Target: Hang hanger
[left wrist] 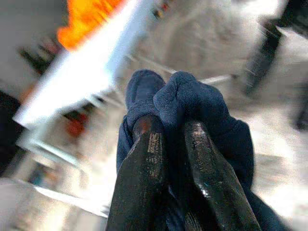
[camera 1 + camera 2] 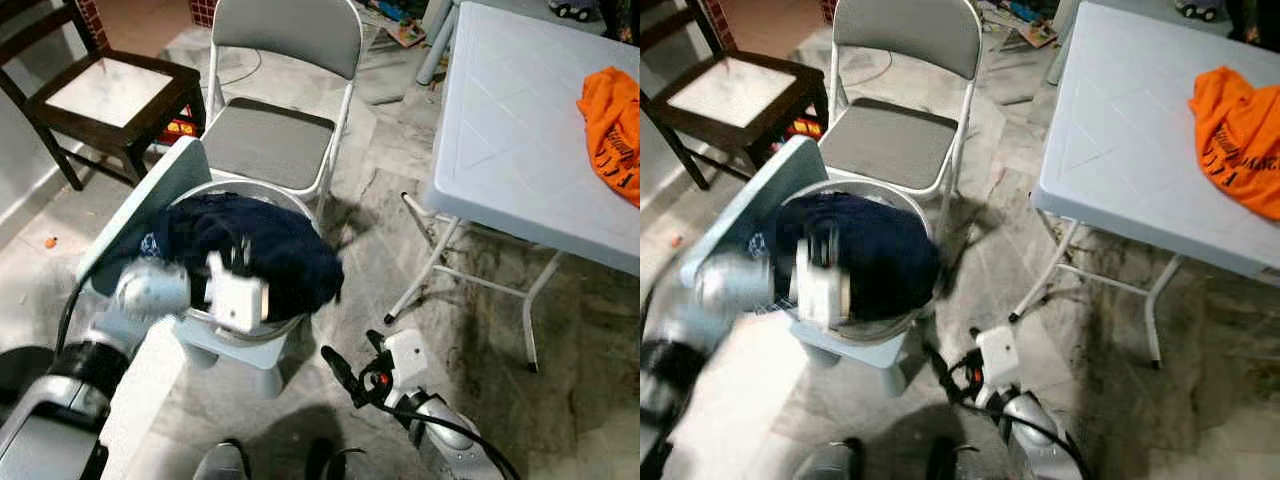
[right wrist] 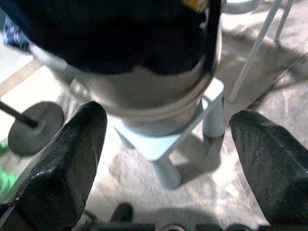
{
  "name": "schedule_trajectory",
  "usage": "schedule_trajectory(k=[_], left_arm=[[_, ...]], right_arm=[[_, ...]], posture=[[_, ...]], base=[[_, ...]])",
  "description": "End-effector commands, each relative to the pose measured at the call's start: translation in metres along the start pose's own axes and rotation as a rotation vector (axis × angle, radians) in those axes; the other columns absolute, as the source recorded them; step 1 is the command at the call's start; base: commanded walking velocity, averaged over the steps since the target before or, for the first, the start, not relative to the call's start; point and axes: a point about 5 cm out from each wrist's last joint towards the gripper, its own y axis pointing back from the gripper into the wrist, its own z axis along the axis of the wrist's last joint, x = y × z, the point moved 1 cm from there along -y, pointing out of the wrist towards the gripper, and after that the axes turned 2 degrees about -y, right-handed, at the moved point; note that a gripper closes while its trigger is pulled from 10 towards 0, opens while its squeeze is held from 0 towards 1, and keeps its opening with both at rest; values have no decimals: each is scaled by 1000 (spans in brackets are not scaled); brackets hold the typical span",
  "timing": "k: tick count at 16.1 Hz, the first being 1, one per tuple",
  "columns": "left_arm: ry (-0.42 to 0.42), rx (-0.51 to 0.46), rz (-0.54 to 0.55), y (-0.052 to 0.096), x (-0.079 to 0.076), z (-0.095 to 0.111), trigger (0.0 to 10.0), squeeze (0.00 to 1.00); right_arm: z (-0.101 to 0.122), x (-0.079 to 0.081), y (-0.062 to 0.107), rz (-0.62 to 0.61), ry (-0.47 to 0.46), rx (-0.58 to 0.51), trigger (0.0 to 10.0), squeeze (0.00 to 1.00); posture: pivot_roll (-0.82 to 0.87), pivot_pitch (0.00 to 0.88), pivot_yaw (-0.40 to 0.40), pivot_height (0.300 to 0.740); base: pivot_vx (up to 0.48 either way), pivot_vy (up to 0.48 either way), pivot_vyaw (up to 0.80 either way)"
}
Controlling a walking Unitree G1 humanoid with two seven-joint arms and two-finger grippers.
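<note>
Left gripper (image 1: 173, 139) clamped on navy garment (image 2: 270, 250), lifting it from round tub (image 2: 262, 335) to free it for hanging; right gripper (image 3: 168, 163) spread wide, waiting low beside; hanger itself unseen

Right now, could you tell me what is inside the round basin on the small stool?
A dark navy garment fills the round basin and bulges over its rim; the left pincer is shut on a fold of it. Whatever lies beneath the cloth is mostly covered.
</note>
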Motion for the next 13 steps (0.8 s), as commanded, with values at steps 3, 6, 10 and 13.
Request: schedule_trajectory(k=[3, 6, 10, 13], left_arm=[[75, 134, 113, 12, -9, -20, 0, 0], [107, 236, 344, 20, 7, -32, 3922, 0], [128, 244, 428, 16, 1, -32, 10000, 0], [132, 238, 433, 9, 0, -30, 10000, 0]], right_arm=[[-2, -6, 10, 8, 22, 26, 10000, 0], [-1, -6, 10, 21, 26, 34, 10000, 0], [-1, -1, 7, 49, 28, 44, 10000, 0], [0, 0, 5, 48, 24, 41, 10000, 0]], posture=[[315, 229, -205, 740], [316, 240, -228, 740], [327, 242, -231, 740], [326, 242, -220, 740]], base=[[0, 0, 0], [0, 0, 0], [0, 0, 0], [0, 0, 0]])
